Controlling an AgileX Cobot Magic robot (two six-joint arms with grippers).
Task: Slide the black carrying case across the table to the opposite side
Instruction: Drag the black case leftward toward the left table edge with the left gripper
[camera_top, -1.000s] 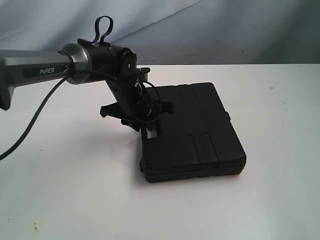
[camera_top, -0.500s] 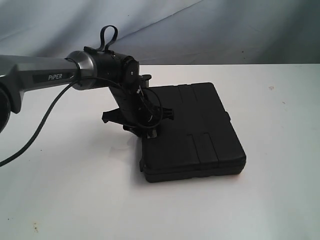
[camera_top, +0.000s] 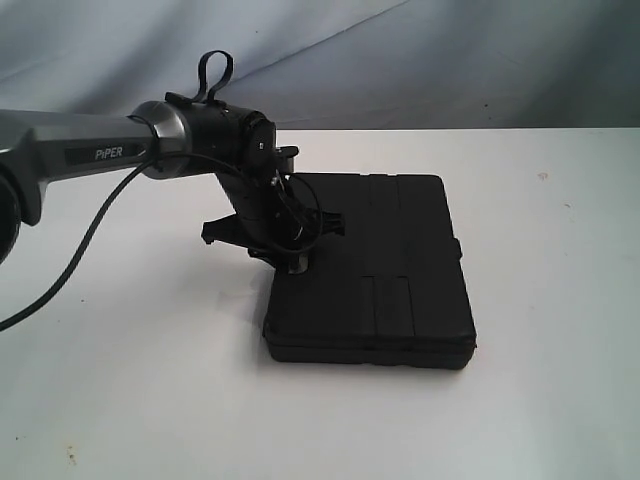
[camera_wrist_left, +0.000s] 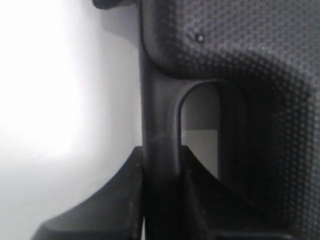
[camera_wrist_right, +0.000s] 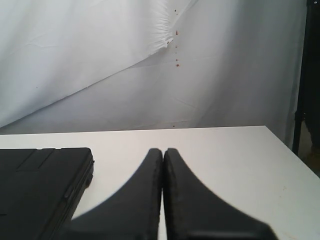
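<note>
The left gripper (camera_wrist_left: 161, 154) is pinching the handle bar of the closed case (camera_top: 385, 265) lying on the counter (camera_top: 150, 390); the right gripper (camera_wrist_right: 163, 156) is hanging pressed together near the case.

"PiPER" is printed on the left arm (camera_top: 90, 152).

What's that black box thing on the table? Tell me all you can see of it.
It is a flat, rectangular black case, seemingly matte plastic, pebbled up close. Its lid has ribbed panels, a small latch shows on its right edge in the exterior view, and a cut-out handle slot sits at its left edge. It lies flat and closed on the white table. The left pincer clamps the handle bar, one finger in the slot, one outside.
</note>
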